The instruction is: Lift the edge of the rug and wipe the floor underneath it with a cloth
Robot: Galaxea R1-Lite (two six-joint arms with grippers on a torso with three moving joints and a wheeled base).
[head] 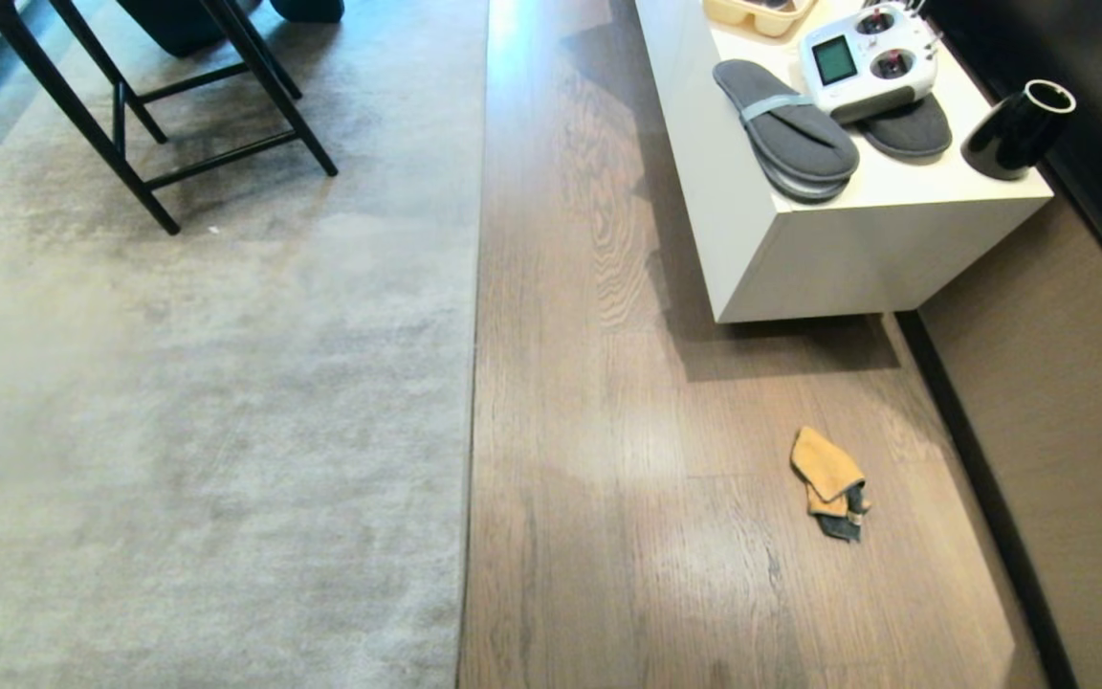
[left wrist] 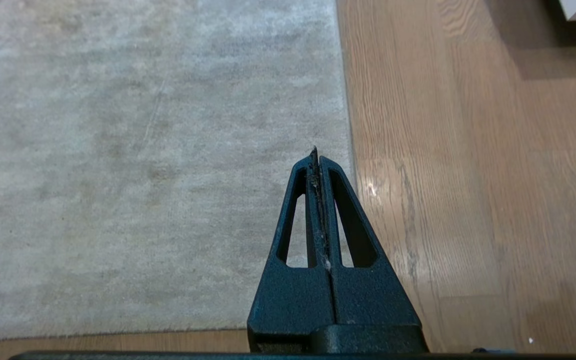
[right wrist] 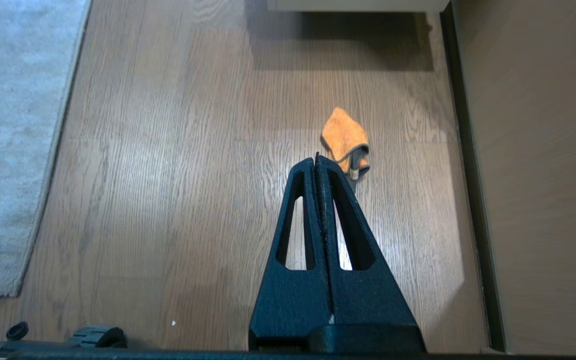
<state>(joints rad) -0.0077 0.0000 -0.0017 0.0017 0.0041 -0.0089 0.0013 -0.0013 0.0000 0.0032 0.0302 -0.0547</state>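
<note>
**Rug flat, cloth lying loose, both end effectors closed and empty**

Flat on the brown wood-grain plank floor (head: 608,431): a very large pale grey short-pile rug (head: 207,402), its thin straight rug edge (head: 473,383) running from near to far, unlifted. Well apart from that border, toward the dark baseboard (head: 981,478): a small crumpled mustard-tan cloth with a dark grey patch (head: 830,483), alone on the planks, touched by nothing. Beyond the cloth, a low white box-shaped worktop (head: 838,249) bearing dark grey slippers (head: 785,129), a white remote controller with a small green screen (head: 865,59), a glossy black cup (head: 1018,129) and a beige tray (head: 761,11). On the rug's far part, black metal furniture legs (head: 226,105).

Left end effector (left wrist: 315,152): fingers pressed together, nothing between them, hanging above the rug just beside its border. Right end effector (right wrist: 316,157): likewise closed and empty, above bare planks, tips pointing toward the cloth without touching it.
</note>
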